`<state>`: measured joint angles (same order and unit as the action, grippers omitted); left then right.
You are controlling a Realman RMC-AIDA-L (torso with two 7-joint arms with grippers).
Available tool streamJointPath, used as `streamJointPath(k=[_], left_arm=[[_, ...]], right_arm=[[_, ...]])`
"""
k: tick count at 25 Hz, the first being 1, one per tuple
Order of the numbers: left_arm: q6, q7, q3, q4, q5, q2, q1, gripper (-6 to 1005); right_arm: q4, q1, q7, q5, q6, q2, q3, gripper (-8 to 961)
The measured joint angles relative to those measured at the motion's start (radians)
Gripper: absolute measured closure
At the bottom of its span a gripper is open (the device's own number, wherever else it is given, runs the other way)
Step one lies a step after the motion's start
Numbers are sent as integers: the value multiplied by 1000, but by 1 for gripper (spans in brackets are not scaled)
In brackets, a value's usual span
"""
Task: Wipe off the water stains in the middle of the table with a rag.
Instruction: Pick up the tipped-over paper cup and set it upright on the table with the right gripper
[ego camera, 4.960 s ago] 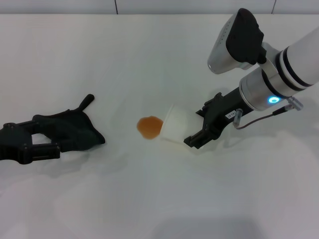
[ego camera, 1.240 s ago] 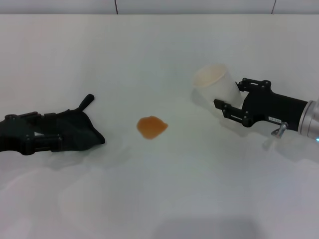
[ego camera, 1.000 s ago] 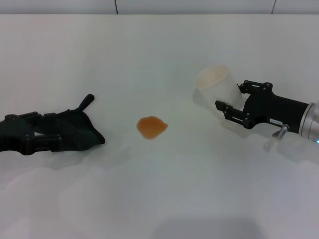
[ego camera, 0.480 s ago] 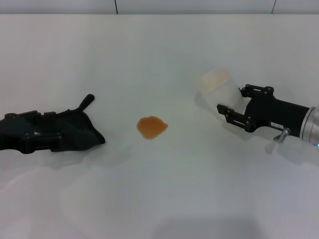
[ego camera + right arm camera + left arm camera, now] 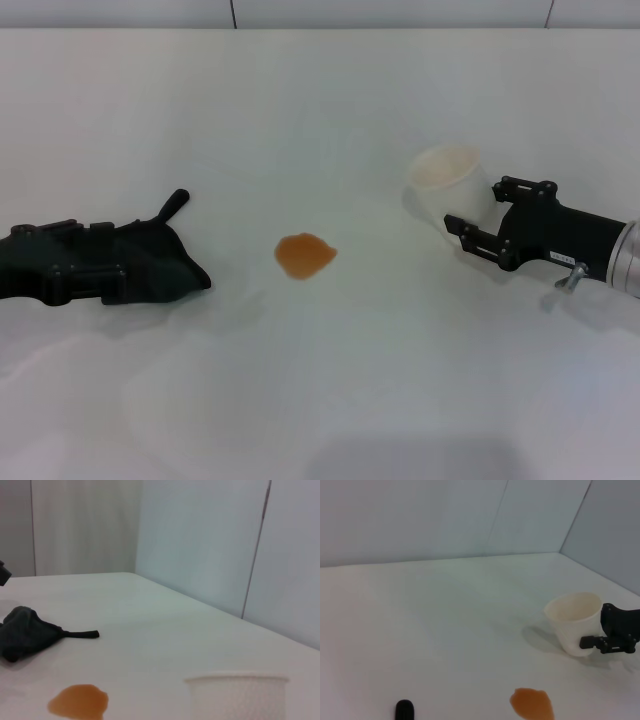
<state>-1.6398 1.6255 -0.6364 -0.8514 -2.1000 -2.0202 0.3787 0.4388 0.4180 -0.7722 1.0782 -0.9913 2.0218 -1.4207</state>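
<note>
White worktop [image 5: 420, 630], orange-brown water stains [image 5: 532, 703] in its middle, upright white paper cup [image 5: 574, 622] at 2 o'clock from them, right hand [image 5: 612, 632] touching the cup's far side, black rag tail [image 5: 404, 710] at 9 o'clock

No readable text, brand, number or sign anywhere. Only a small white label on the right gripper [image 5: 487, 231], out at three o'clock in the head view, print too fine to make out.
</note>
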Motion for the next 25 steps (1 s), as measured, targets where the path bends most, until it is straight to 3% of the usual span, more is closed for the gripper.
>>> streamJointPath(k=[25], left_arm=[[-2,3,1,-3,0,3,2,119]], right_arm=[[13,-28,-5,3,-5,-5,2,415]])
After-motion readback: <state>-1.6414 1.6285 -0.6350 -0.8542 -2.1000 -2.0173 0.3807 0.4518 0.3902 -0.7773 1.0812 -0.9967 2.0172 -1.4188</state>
